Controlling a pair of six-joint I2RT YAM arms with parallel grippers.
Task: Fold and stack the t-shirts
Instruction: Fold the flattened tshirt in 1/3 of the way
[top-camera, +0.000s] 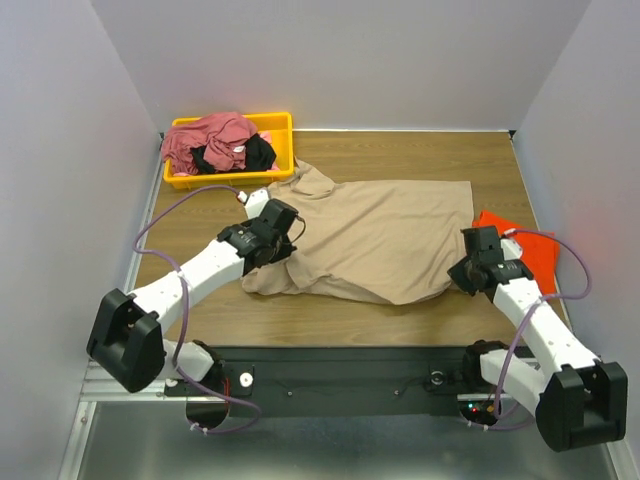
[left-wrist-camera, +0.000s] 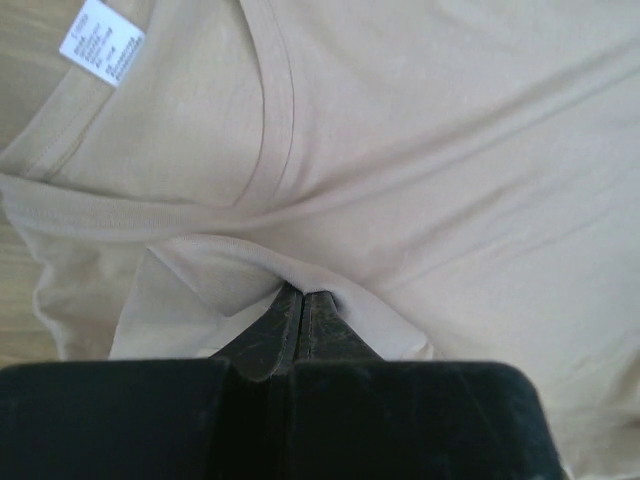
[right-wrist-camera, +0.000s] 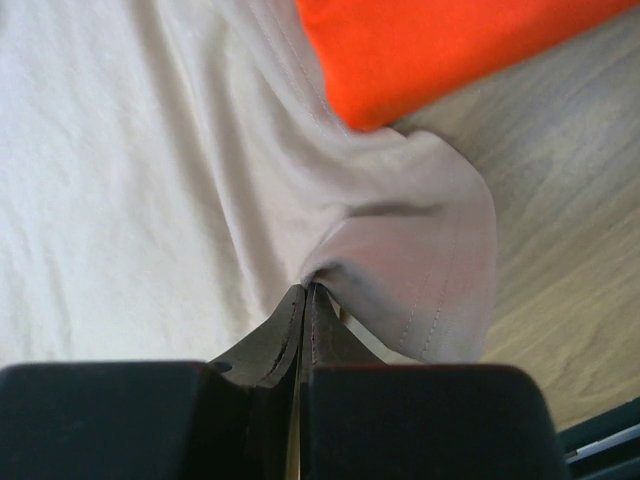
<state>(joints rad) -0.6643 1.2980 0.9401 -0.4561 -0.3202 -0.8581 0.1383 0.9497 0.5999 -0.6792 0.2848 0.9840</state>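
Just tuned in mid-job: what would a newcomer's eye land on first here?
The tan t-shirt sprawls across the table, with the left tool and right tool each shut on one end of it. An orange-red t-shirt lies at the right; the yellow bin far left holds rose-red cloth and black cloth.

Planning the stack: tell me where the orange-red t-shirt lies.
In the top view the orange-red t-shirt lies at the far right, beside the tan t-shirt and its hem, just right of the right gripper.

Tan tee (top-camera: 390, 240) spread rumpled, orange tee (top-camera: 541, 256) folded alongside
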